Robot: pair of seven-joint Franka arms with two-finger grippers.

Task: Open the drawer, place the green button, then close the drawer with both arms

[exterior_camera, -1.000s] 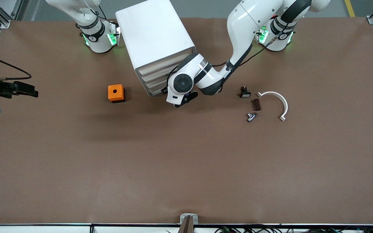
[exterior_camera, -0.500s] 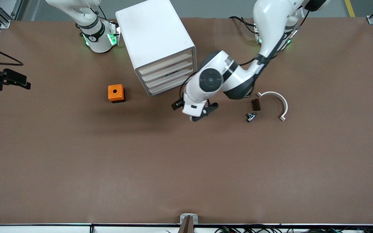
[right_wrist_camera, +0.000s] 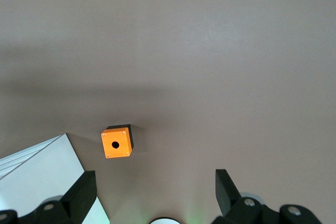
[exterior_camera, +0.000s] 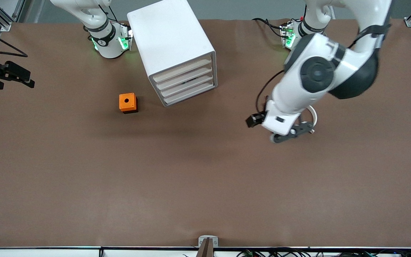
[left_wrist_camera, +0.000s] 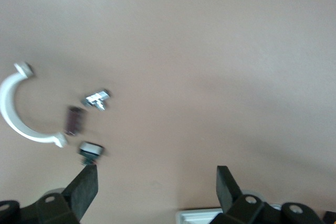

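Brown worktop (exterior_camera: 205, 185), wide and flat, with a white cabinet (exterior_camera: 170, 35) standing near the robots' bases. All four drawers looking pushed in, the drawer (exterior_camera: 188, 86) for this job third from the top. Orange box (exterior_camera: 128, 102) with a hole sitting beside the cabinet, toward the right arm's end. Left tool (left_wrist_camera: 156, 179) up in the air, fingers spread wide, holding nothing, over a bunch of little bits: a white curved piece (left_wrist_camera: 16, 116), a shiny metal bit (left_wrist_camera: 96, 99), a small brown block (left_wrist_camera: 73, 120) and a black part with a white face (left_wrist_camera: 90, 149). Right tool (right_wrist_camera: 155, 190) waiting high over the worktop near the orange box, fingers spread too, empty. No button to be seen anywhere; maybe already inside the shut drawer, but no way to tell. Likely tiny, light and hard, with a smooth round cap that could slip. Best pinched on the flat sides of its blocky body, gently, not on the cap.
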